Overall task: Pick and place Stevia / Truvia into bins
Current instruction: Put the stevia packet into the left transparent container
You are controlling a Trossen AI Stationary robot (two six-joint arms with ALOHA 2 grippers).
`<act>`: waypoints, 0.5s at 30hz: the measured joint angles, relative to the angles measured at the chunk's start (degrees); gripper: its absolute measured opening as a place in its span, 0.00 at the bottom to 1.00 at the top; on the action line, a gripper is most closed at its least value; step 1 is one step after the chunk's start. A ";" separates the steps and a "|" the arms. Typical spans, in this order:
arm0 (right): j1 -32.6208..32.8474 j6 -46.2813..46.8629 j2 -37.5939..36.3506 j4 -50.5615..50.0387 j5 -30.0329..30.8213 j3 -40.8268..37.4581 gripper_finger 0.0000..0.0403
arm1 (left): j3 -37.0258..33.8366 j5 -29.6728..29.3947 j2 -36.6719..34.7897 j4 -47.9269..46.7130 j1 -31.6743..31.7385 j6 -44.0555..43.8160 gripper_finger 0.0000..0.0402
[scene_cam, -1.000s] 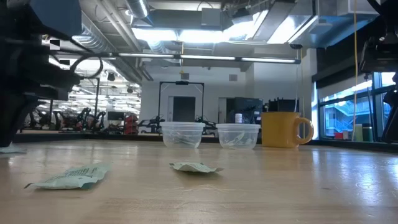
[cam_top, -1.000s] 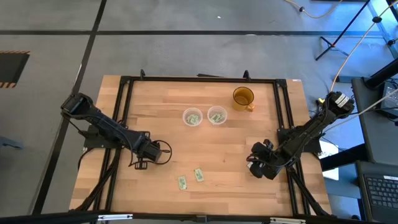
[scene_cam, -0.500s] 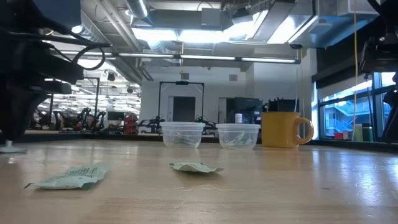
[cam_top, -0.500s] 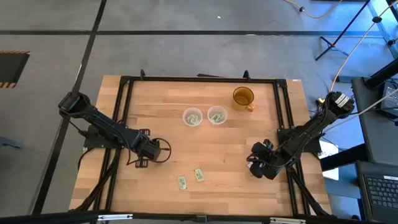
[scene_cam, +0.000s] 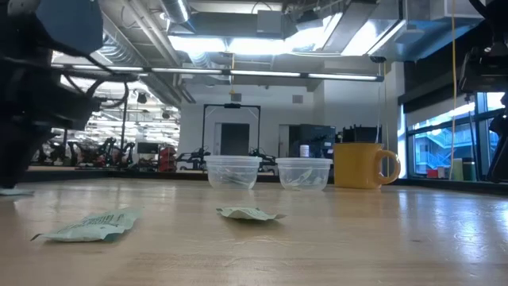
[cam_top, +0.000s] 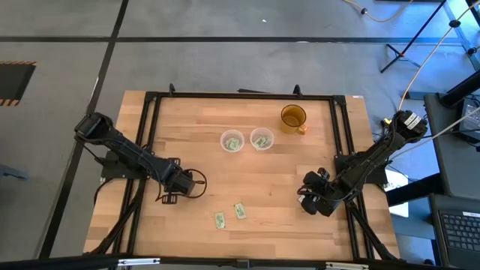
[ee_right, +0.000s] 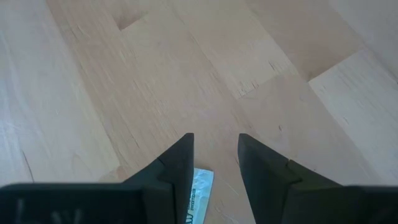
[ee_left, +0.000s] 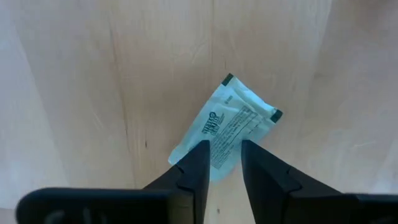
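Two pale green sachets lie flat on the table near its near edge [cam_top: 220,220] [cam_top: 239,211]; they also show in the low view [scene_cam: 91,224] [scene_cam: 248,213]. Two clear cups [cam_top: 232,141] [cam_top: 261,139] stand at the far middle with sachets inside. My left gripper [cam_top: 178,187] points down at the table's left. Its open fingers [ee_left: 225,146] stand close together over the near end of a third sachet [ee_left: 227,124], which lies flat. My right gripper [cam_top: 312,196] waits open at the right [ee_right: 216,149], with a sachet corner [ee_right: 199,193] showing below it.
An amber cup with a handle [cam_top: 293,118] stands right of the clear cups, also seen in the low view [scene_cam: 361,164]. A black frame [cam_top: 240,96] runs round the table top. Bare wood lies between the two grippers and the cups.
My left gripper has shifted slightly toward the far edge and then come back to where it was. The sachets on the table and the cups have stayed in place.
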 joint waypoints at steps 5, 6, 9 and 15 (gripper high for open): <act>-0.01 0.00 -0.01 0.01 0.00 0.00 0.32 | 0.37 0.37 2.85 -0.10 0.00 1.15 0.17; -0.01 0.00 -0.01 0.02 0.00 0.00 0.32 | 0.38 0.42 3.40 -0.14 0.00 1.42 0.16; -0.01 0.00 -0.01 0.04 -0.02 0.00 0.32 | 0.56 0.65 4.51 -0.16 0.00 1.51 0.12; 0.00 0.00 0.00 0.04 -0.02 0.00 0.32 | 0.49 1.25 3.82 -0.17 0.00 1.98 0.03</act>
